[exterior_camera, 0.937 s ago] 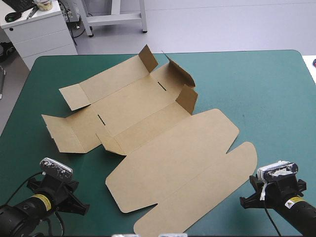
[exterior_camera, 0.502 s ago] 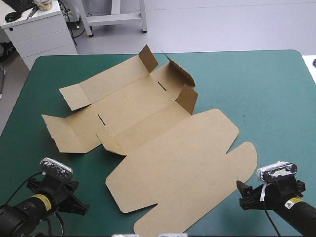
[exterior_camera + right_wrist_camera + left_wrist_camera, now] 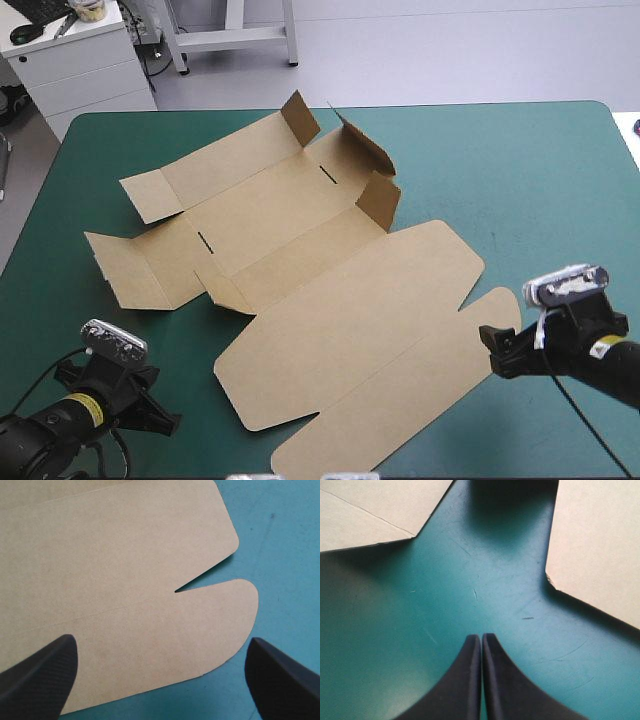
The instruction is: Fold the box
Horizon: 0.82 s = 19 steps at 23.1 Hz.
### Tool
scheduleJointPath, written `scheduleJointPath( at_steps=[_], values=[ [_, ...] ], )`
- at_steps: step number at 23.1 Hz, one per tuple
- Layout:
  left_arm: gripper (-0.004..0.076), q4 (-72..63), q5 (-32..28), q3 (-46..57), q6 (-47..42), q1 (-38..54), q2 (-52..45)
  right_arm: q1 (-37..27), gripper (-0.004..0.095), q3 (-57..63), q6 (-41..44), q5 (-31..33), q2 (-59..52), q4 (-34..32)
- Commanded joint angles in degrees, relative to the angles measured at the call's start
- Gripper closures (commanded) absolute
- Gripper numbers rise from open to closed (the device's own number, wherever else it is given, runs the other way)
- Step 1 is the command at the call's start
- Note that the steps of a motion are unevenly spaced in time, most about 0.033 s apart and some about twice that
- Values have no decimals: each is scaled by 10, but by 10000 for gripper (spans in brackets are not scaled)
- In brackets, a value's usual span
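We see the flat cut sheet of brown board (image 3: 300, 270) spread across the middle of the teal-green table cover (image 3: 520, 170), its small far flaps standing up. Our right gripper (image 3: 495, 345) hovers at the sheet's near right rounded flap, its black fingers (image 3: 45, 675) spread wide with the flap lying under and between them. Our left gripper (image 3: 150, 400), fingers pressed together into a point, is over bare cover at the near left, with the board ahead of it and apart.

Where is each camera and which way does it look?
High view: above and behind the robot, looking down on table, box, left gripper and right gripper.
Left wrist view: over its shut gripper, facing bare table between box edges.
Right wrist view: over its open gripper, facing the box's rounded flap.
All share the box.
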Motion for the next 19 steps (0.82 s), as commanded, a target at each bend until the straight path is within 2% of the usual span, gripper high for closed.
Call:
scheduleJointPath(
  at_steps=[1,5,7,12,19],
  values=[
    [734,0,-29,-15,-1,2,1,2,72,-94,-10,6,76,14],
    [734,0,-29,-15,-1,2,1,2,72,-193,-29,26,196,19],
    [734,0,-29,-15,-1,2,1,3,72,-247,-38,27,267,46],
    [734,0,-29,-15,-1,2,1,3,72,-385,-122,54,441,173],
    [734,0,-29,-15,-1,2,1,21,72,-536,-126,106,595,186]
  ],
)
